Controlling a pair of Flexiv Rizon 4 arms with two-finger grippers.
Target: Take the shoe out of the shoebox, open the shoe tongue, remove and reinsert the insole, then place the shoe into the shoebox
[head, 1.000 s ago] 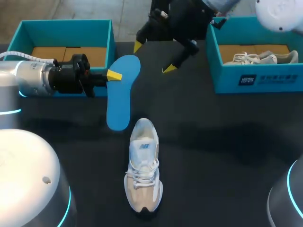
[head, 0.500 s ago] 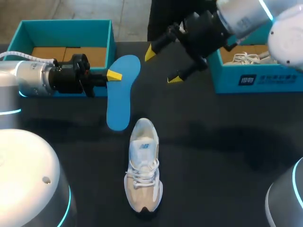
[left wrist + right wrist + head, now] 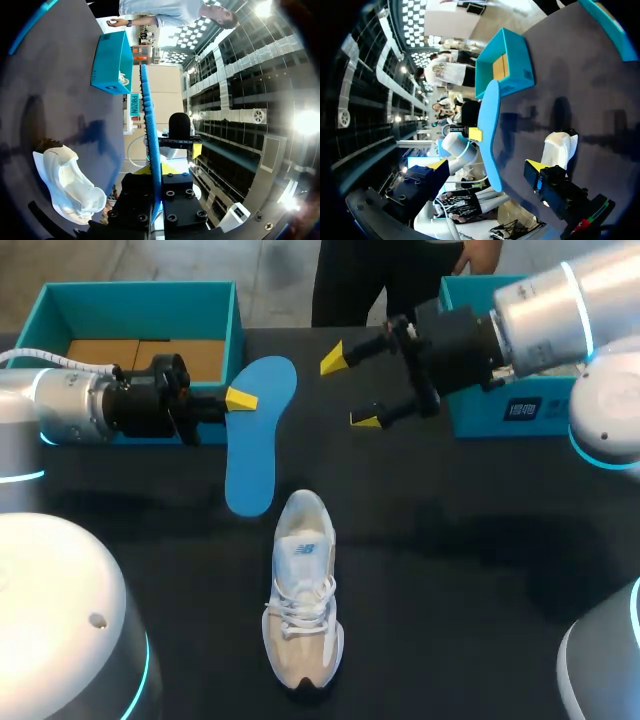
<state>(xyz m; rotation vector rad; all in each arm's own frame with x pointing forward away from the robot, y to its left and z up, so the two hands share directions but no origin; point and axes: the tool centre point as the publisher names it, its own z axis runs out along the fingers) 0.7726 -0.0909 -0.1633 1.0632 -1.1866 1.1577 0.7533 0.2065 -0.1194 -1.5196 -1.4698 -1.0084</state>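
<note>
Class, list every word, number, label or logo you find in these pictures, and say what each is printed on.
Dark label with white print on the front wall of the right teal cardboard shoebox: too small and blurred to read.
Blue mark on the tongue of the white and beige sneaker: too blurred to read.
Blue foam insole and left teal cardboard shoebox: no print visible.

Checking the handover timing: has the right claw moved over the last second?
Yes. The right claw has shifted rightward and toward the near edge, away from the blue insole, which stayed put.
</note>
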